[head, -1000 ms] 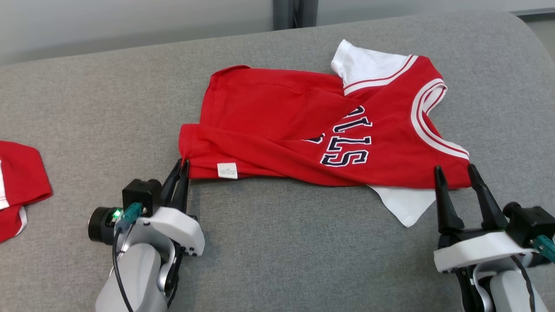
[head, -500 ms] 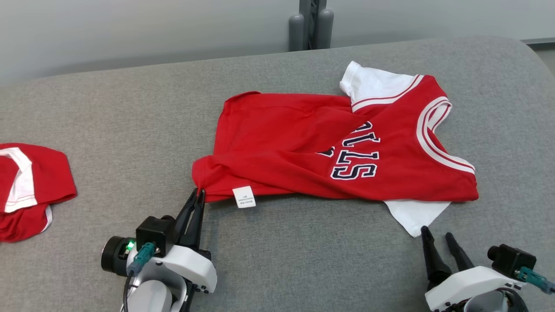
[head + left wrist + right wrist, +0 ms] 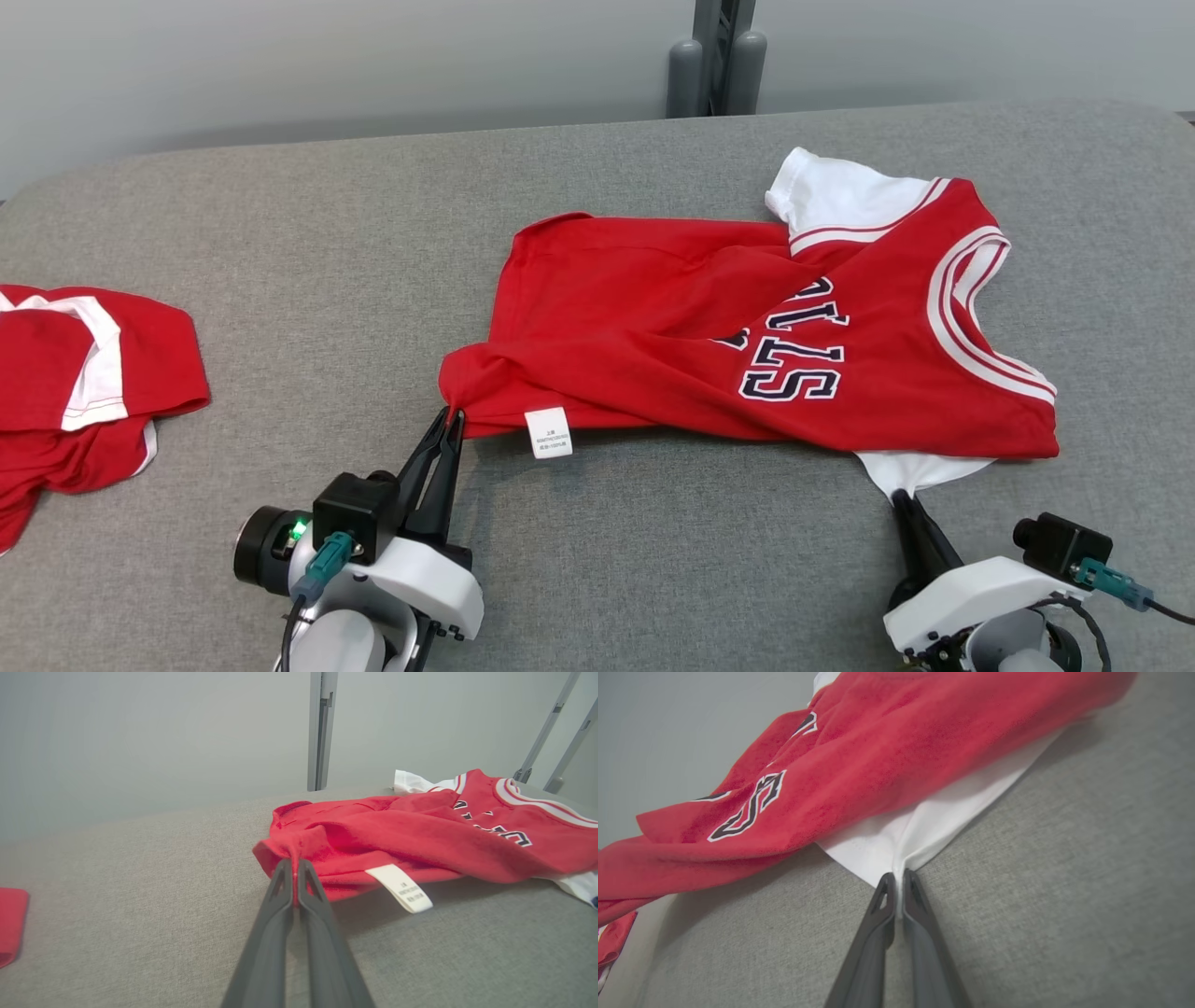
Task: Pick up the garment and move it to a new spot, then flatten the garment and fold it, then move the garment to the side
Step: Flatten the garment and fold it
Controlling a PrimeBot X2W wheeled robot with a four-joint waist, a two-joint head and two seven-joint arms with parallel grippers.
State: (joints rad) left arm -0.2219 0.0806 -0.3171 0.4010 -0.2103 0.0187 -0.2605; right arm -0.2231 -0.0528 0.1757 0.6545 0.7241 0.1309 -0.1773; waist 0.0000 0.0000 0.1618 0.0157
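The garment (image 3: 709,336) is a red jersey with white sleeves and dark lettering, lying rumpled on the grey cushioned surface (image 3: 373,243). My left gripper (image 3: 454,416) is shut on its near left hem corner; in the left wrist view the fingers pinch red cloth (image 3: 295,870) beside a white care label (image 3: 399,887). My right gripper (image 3: 900,497) is closing on the tip of the white sleeve (image 3: 920,469) that pokes out under the near right edge. The right wrist view shows the white cloth (image 3: 901,844) caught between that gripper's (image 3: 899,877) closing fingers.
A second red and white garment (image 3: 75,373) lies at the far left edge of the surface. A grey metal post (image 3: 714,56) stands behind the surface against the pale wall. Bare grey fabric stretches between the two garments and along the near edge.
The camera has shifted, so the whole scene sits lower and further right. My right gripper drew back from the jersey's red shoulder edge, and is now closing on the white sleeve tip. The left grip is unchanged.
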